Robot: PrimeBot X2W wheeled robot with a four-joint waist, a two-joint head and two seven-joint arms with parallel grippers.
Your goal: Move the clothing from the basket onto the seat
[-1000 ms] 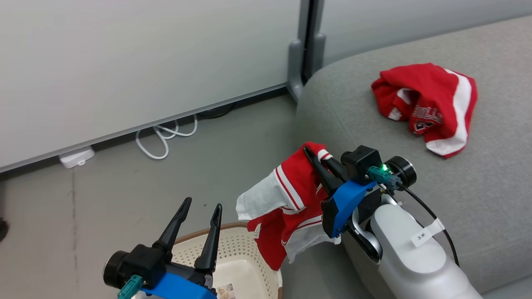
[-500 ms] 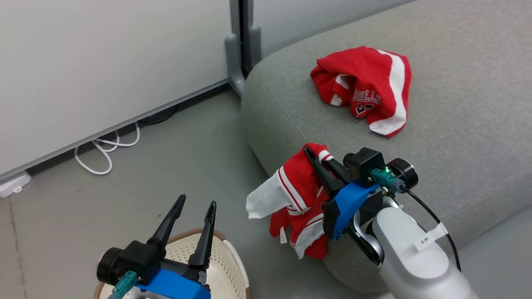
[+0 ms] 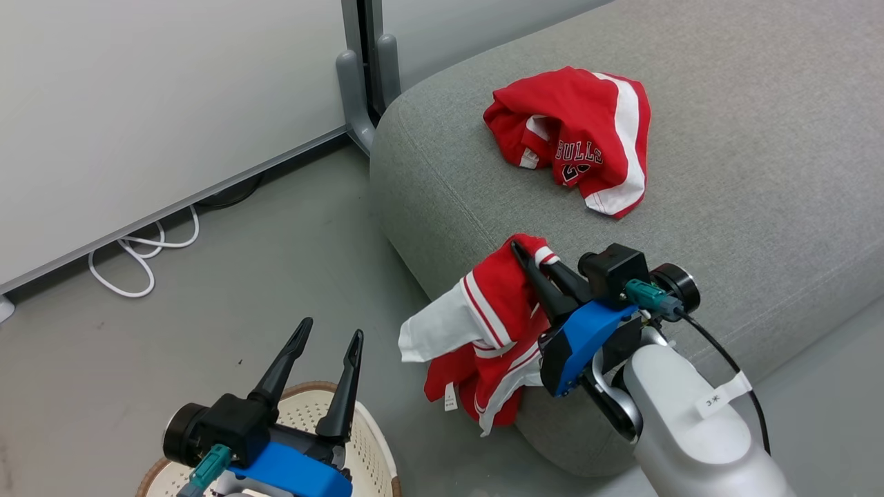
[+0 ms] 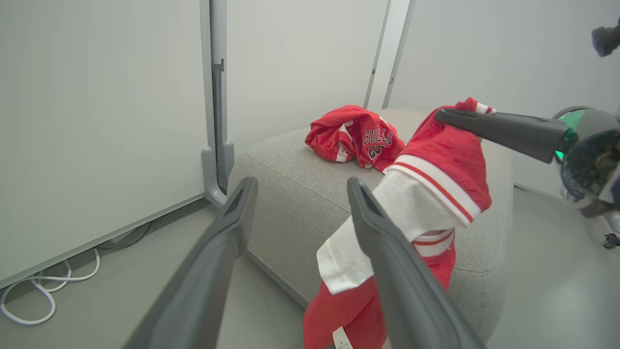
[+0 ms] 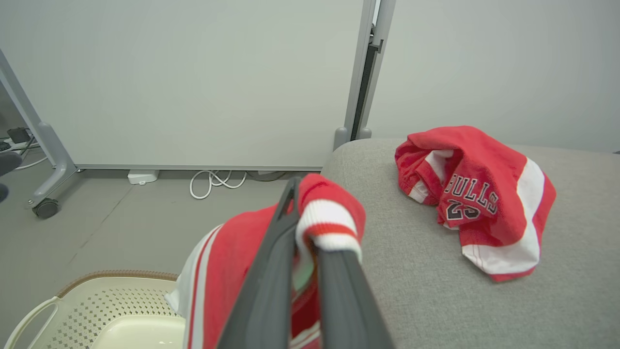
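While the second garment [image 3: 483, 317] is pinched at its striped cuff by the closed right gripper [image 3: 528, 257], its bulk is hung beside the front edge of the seat [image 3: 725, 207], over the floor. It is best carried well in over the seat, toward the lettered garment [image 3: 580, 134] already laid there, before being released, lest it slide off. The left gripper [image 3: 331, 327] is held spread and empty by the basket [image 3: 369, 431]. The cuff grip is made plain in the right wrist view; the dangling tail is given by the head view.
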